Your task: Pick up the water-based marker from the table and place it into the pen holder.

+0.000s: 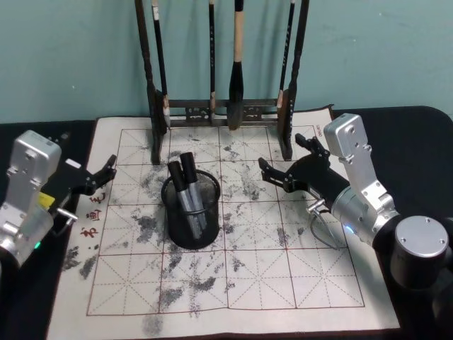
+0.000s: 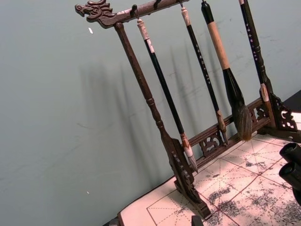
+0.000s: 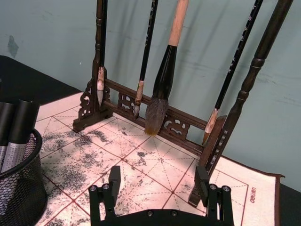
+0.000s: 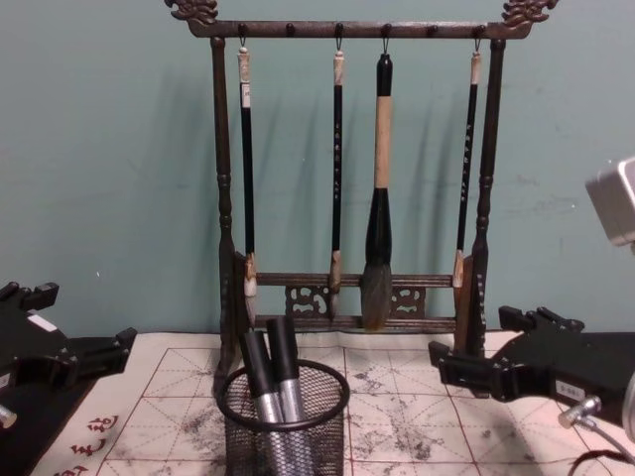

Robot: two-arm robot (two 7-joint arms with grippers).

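The pen holder (image 1: 191, 216), a round black wire-mesh cup, stands on the mat a little left of centre. Two water-based markers (image 1: 185, 185) with black caps and silver barrels stand upright inside it, leaning slightly; they also appear in the chest view (image 4: 270, 382). My left gripper (image 1: 106, 170) hovers open and empty at the mat's left edge, level with the holder. To the holder's right, my right gripper (image 1: 283, 157) is open and holds nothing. Its fingers (image 3: 114, 176) spread wide above the mat, facing the brush rack.
A tall dark wooden brush rack (image 1: 219, 113) with dragon-head ends stands at the back of the mat, with several brushes (image 4: 377, 248) hanging from it. The white ink-stained grid mat (image 1: 233, 283) lies on a black table. A teal wall is behind.
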